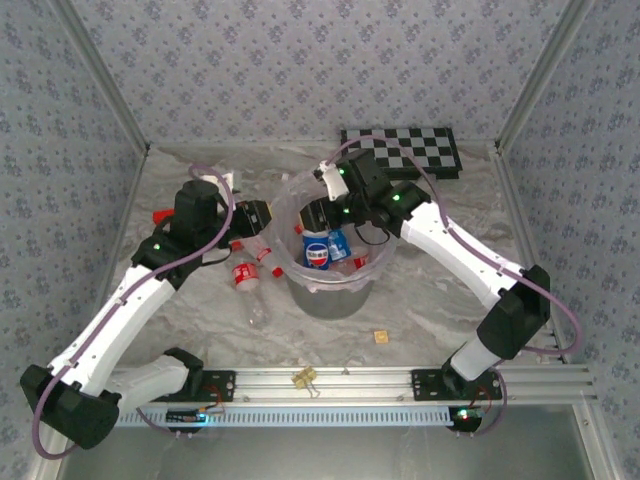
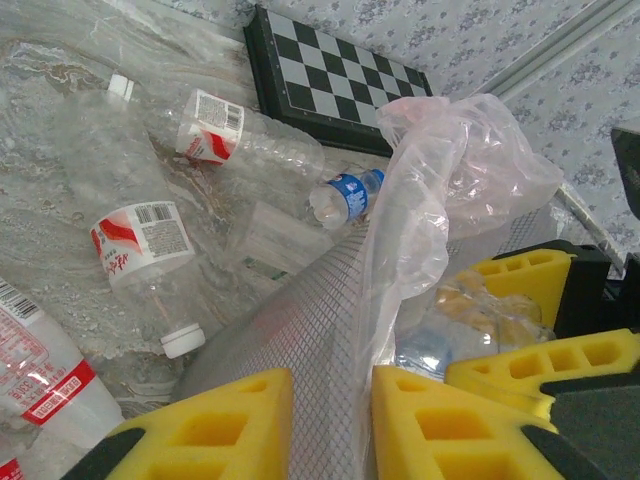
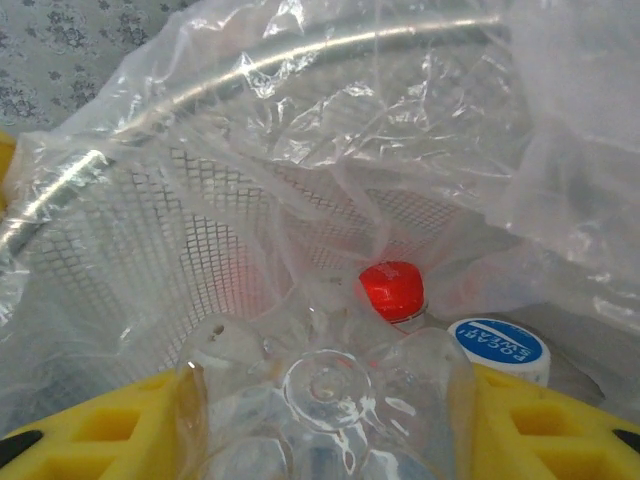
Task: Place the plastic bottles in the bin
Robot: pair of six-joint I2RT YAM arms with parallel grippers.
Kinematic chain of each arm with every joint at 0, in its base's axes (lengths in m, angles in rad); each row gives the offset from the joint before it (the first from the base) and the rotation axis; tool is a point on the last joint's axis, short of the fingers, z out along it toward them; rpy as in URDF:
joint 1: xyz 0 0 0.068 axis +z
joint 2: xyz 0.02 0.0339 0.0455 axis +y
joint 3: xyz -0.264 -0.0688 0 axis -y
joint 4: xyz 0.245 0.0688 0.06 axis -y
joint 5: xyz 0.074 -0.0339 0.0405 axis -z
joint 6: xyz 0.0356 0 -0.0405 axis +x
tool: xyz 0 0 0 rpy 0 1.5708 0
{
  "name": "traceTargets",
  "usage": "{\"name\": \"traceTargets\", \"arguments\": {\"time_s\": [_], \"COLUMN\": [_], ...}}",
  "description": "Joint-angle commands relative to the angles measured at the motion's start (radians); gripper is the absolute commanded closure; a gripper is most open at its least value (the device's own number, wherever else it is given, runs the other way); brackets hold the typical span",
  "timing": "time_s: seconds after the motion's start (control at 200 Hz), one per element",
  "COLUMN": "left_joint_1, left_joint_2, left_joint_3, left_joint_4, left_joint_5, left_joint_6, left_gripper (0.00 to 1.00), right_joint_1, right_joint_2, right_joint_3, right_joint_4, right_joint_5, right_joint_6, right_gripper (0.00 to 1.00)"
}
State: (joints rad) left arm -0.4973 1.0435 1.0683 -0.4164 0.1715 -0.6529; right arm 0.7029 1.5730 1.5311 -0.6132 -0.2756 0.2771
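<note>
The grey mesh bin (image 1: 330, 290), lined with a pinkish bag, stands mid-table with bottles (image 1: 318, 250) inside. My left gripper (image 1: 258, 215) is at its left rim; in the left wrist view this gripper (image 2: 332, 385) straddles the mesh wall (image 2: 300, 330) and bag, closing on them. My right gripper (image 1: 318, 213) hangs over the bin's mouth, shut on a clear plastic bottle (image 3: 325, 400) whose base faces the camera. Below it lie a red-capped bottle (image 3: 392, 290) and a blue-lidded one (image 3: 495, 345). More bottles (image 1: 245, 272) lie left of the bin: two red-labelled (image 2: 140, 240) (image 2: 240, 135) and one blue-labelled (image 2: 345, 195).
The black-and-white chequered board (image 1: 405, 150) lies behind the bin at the back right. A small tan block (image 1: 381, 337) and a clip (image 1: 303, 377) sit near the front rail. A red-capped item (image 1: 160, 215) lies far left. Crinkled plastic sheet covers the table (image 1: 450, 310).
</note>
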Motion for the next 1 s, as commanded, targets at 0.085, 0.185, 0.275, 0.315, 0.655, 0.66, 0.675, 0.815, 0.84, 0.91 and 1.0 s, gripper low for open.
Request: {"name": "traceTargets", "arguments": {"time_s": [0.085,0.185,0.275,0.315,0.655,0.66,0.675,0.815,0.84,0.91,1.0], "left_joint_1": [0.002,0.002,0.003,0.003,0.002,0.003,0.002,0.003,0.003,0.003,0.004], "left_joint_2": [0.008,0.009,0.015,0.021,0.033,0.032,0.032,0.036,0.037,0.041,0.046], "left_joint_3": [-0.012,-0.012,-0.003,0.002,0.011,0.01,0.011,0.005,0.005,0.003,0.014], "left_joint_4": [0.018,0.026,0.034,0.033,0.051,0.05,0.05,0.056,0.059,0.071,0.076], "left_joint_5": [0.021,0.024,0.025,0.026,0.043,0.043,0.043,0.044,0.045,0.052,0.051], "left_joint_6": [-0.003,0.0,0.007,0.01,-0.002,-0.001,0.0,-0.003,-0.006,-0.008,-0.004], "left_gripper": [0.75,0.77,0.78,0.77,0.78,0.78,0.78,0.78,0.79,0.78,0.79], "right_joint_1": [0.0,-0.011,-0.029,-0.036,0.024,0.024,0.028,0.032,0.035,0.04,0.033], "right_joint_2": [-0.049,-0.082,-0.099,-0.103,-0.03,-0.029,-0.027,-0.015,-0.011,0.0,0.016], "right_joint_3": [0.046,0.081,0.101,0.104,0.1,0.1,0.096,0.029,0.02,-0.005,-0.011], "right_joint_4": [-0.053,-0.099,-0.128,-0.131,-0.14,-0.142,-0.142,-0.097,-0.086,-0.058,-0.047], "right_joint_5": [0.057,0.079,0.092,0.093,0.049,0.048,0.044,-0.066,-0.083,-0.109,-0.1], "right_joint_6": [0.003,-0.007,-0.017,-0.02,-0.019,-0.019,-0.019,0.003,0.011,0.026,0.03], "right_gripper": [0.32,0.22,0.22,0.24,0.73,0.73,0.73,0.76,0.76,0.76,0.77]}}
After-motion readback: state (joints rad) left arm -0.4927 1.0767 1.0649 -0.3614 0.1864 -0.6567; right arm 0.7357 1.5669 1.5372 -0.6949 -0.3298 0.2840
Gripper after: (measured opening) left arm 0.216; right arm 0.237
